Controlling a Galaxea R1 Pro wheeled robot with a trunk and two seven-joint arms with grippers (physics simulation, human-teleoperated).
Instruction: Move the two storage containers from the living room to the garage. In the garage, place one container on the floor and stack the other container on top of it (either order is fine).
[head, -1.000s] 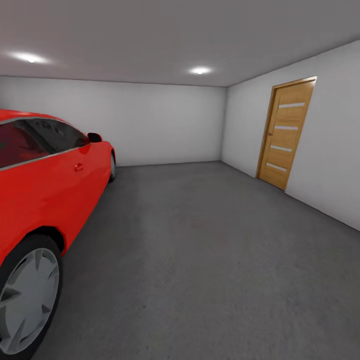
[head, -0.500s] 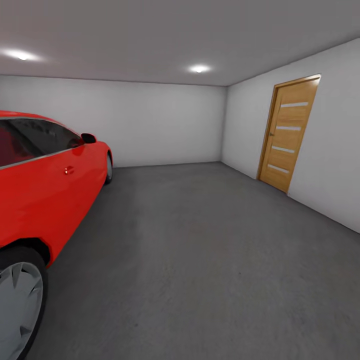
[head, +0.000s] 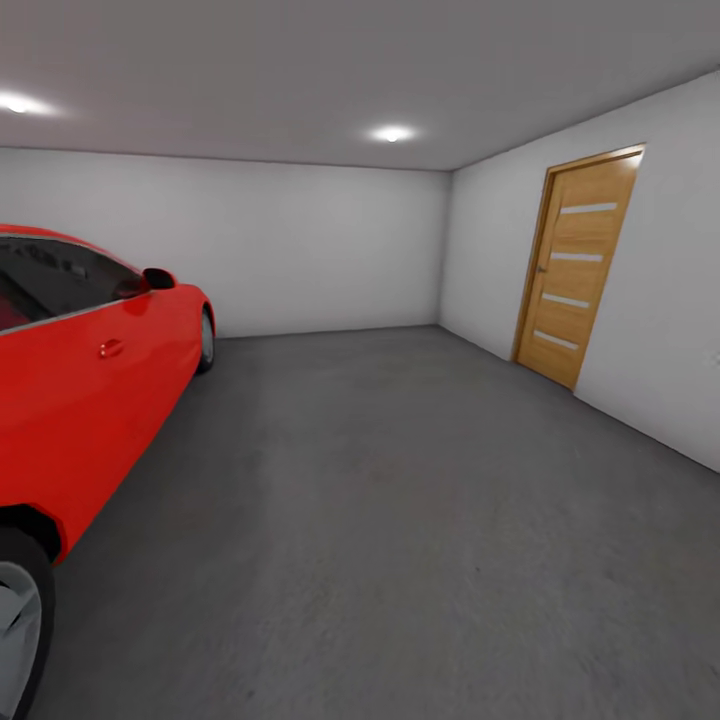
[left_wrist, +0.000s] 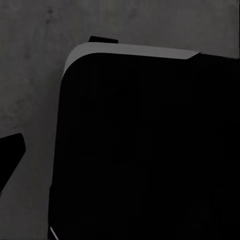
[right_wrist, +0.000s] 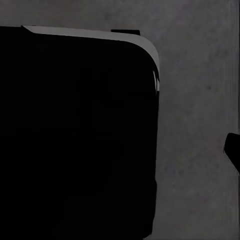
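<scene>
Inside the garage (head: 330, 240): plain white walls, white ceiling with two round lights lit. Dark grey speckled concrete floor (head: 400, 520) spreading wide to the right of the red car (head: 90, 400), bare as far as the far wall. Red car parked along the left side, nose toward the far wall, dark side windows, side mirror, door handle and part of a grey front... no, near wheel at the lower corner visible. Wooden door (head: 575, 270) with four pale horizontal glass strips set in the wall well to the right of the car, shut, bottom edge at floor level.

Left wrist view: large black rounded-corner body (left_wrist: 145, 150) with a thin light-grey upper edge, seen over the same grey concrete floor (left_wrist: 30, 75); looks like part of the robot, not sure which. Small dark tip (left_wrist: 10, 155) poking in at one edge, possibly a finger, too little visible to say whether the left gripper is spread or pressed together.

Right wrist view: mirror-like picture, black rounded body (right_wrist: 75, 135) with light-grey edge over grey concrete (right_wrist: 200, 100), small dark tip (right_wrist: 232, 150) at the edge. Right gripper state likewise impossible to tell.

Storage containers: nowhere to place from these pictures.
</scene>
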